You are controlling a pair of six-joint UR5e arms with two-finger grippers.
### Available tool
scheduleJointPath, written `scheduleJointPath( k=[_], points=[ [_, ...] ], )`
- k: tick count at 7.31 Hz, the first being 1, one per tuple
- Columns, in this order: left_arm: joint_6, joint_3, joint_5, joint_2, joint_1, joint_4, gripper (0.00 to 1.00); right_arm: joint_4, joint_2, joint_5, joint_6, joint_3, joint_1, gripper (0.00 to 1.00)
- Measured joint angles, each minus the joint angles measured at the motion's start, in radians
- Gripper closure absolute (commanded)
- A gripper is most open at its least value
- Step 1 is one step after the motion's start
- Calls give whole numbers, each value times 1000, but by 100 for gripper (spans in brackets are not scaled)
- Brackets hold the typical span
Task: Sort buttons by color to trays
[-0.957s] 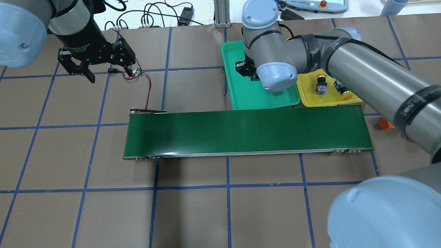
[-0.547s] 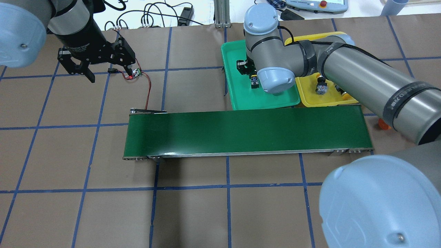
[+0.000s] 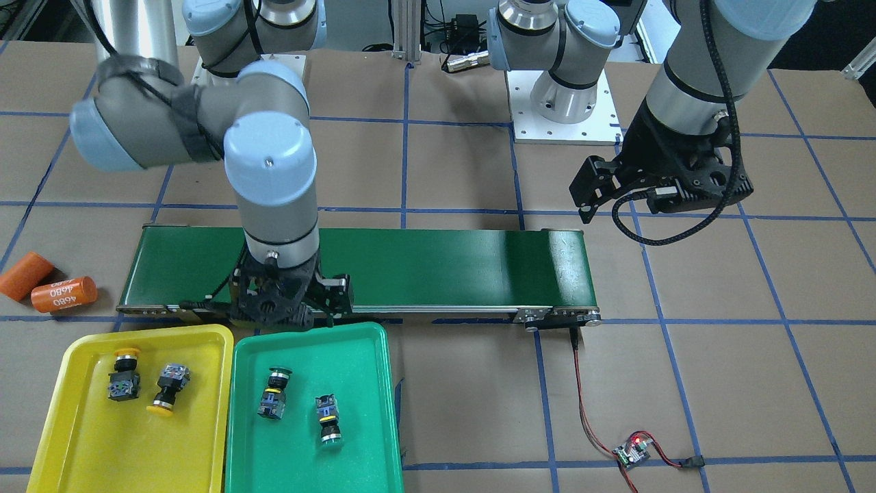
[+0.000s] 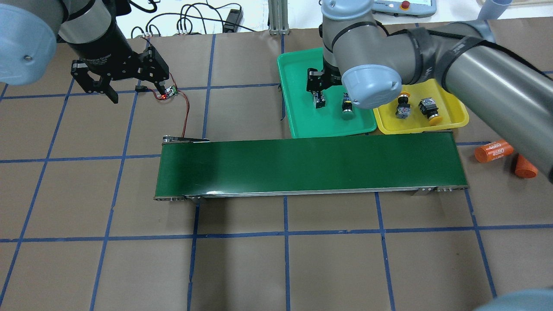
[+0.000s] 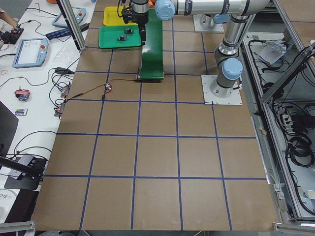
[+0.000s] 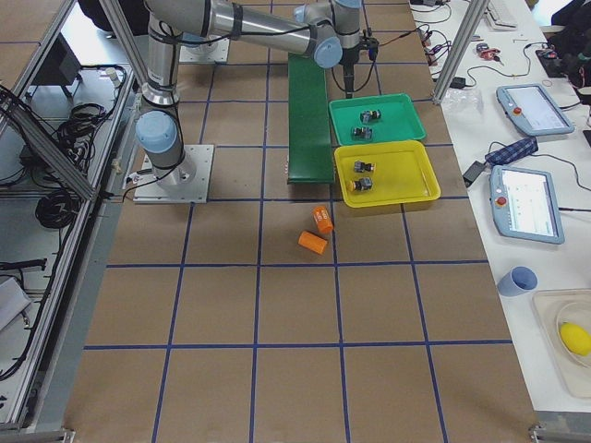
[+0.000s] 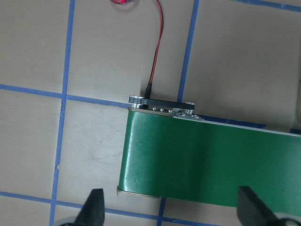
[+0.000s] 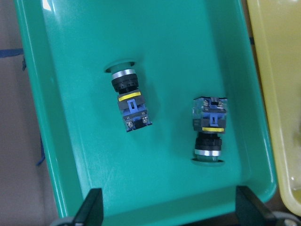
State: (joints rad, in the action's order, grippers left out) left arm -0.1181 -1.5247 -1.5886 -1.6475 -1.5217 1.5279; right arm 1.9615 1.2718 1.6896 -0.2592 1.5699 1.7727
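Note:
Two green-capped buttons (image 8: 129,106) (image 8: 209,129) lie on their sides in the green tray (image 8: 70,155). My right gripper (image 8: 171,209) hangs open above them, nothing between its fingers. From the front, this gripper (image 3: 291,315) sits over the tray's belt-side rim, the green buttons (image 3: 274,394) (image 3: 328,418) nearer the camera. Two yellow-capped buttons (image 3: 123,373) (image 3: 168,389) lie in the yellow tray (image 3: 75,424) beside the green tray (image 3: 363,411). My left gripper (image 4: 136,93) is open and empty, far off at the other end of the belt.
A long dark-green conveyor belt (image 4: 311,166) runs in front of both trays. Two orange cylinders (image 4: 494,151) (image 4: 525,168) lie on the brown paper past the belt's end by the yellow tray. A small circuit board (image 4: 168,92) with a red wire lies under the left gripper.
The right arm has risen a little and its wrist has shifted right over the green tray, uncovering both green buttons and more of the yellow tray. The left arm has not moved.

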Motion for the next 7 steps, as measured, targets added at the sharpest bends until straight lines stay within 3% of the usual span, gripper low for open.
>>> scheduleJointPath(
  k=[2, 4, 7],
  points=[
    [-1, 0, -1, 2, -1, 1, 0, -264, 194, -8, 0, 13, -15, 0],
    [-1, 0, -2, 7, -1, 2, 0, -433, 380, -44, 8, 62, -46, 0],
    [-2, 0, -4, 9, -1, 3, 0, -450, 474, -113, 116, 169, -148, 0]
  ],
)
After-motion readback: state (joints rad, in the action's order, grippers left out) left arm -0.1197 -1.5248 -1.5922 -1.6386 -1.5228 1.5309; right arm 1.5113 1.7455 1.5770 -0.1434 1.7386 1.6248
